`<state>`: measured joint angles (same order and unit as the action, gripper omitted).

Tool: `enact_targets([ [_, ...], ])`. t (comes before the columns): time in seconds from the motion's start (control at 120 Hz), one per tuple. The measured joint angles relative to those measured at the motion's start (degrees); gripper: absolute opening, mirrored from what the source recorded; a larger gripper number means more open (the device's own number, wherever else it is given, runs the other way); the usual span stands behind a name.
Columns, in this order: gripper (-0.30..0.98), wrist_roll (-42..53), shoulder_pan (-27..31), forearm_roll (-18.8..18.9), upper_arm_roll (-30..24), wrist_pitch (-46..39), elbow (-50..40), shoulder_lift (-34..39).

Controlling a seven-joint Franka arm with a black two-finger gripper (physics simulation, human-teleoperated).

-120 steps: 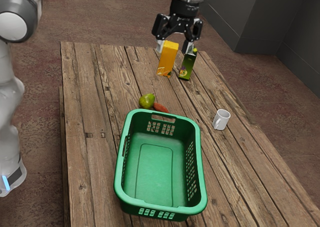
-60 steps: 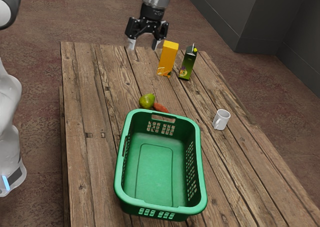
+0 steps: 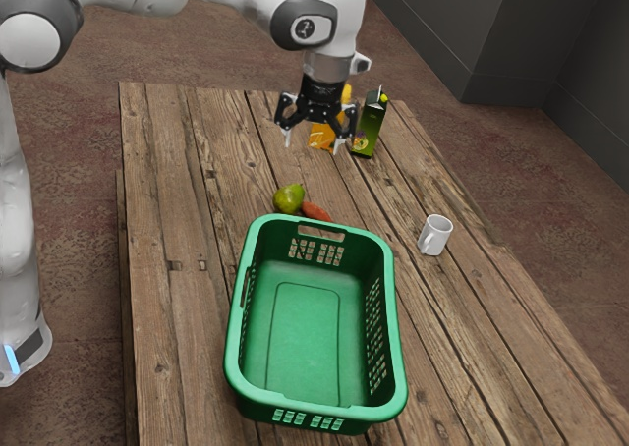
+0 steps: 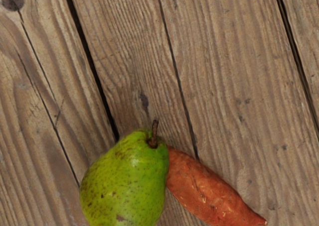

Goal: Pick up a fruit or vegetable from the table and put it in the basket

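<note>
The black gripper (image 3: 314, 143) hangs above the table, its two fingers wide apart with nothing between them, in front of the orange carton. A green pear (image 3: 288, 198) lies on the table beside an orange-brown sweet potato (image 3: 315, 212), both just behind the far rim of the green basket (image 3: 385, 299). Nothing lies inside the basket. From the wrist view, the pear (image 4: 127, 183) and the sweet potato (image 4: 209, 191) lie side by side, the pear's stem near the potato's end.
An orange carton (image 3: 321, 137), partly hidden by the gripper, and a dark green carton (image 3: 370, 127) stand at the table's far end. A white mug (image 3: 435, 235) stands on the wooden table (image 3: 177, 318), toward the exterior view's right of the basket.
My open gripper first swung toward the exterior view's left, then came nearer the pear and the basket, now covering part of the orange carton. The table's objects have not moved.
</note>
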<state>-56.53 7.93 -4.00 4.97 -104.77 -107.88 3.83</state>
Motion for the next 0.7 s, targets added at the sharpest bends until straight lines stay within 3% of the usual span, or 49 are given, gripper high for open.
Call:
enact_targets([
  [0.208, 0.69, 12.38, 1.03, -0.38, 0.17, -3.39, -2.25, 0.93],
  [0.417, 0.69, 20.31, 0.25, -0.80, 0.22, -5.02, -13.07, 11.02],
  [0.7, 0.69, 27.54, 0.39, -2.10, 0.22, -8.09, -12.20, 4.04],
])
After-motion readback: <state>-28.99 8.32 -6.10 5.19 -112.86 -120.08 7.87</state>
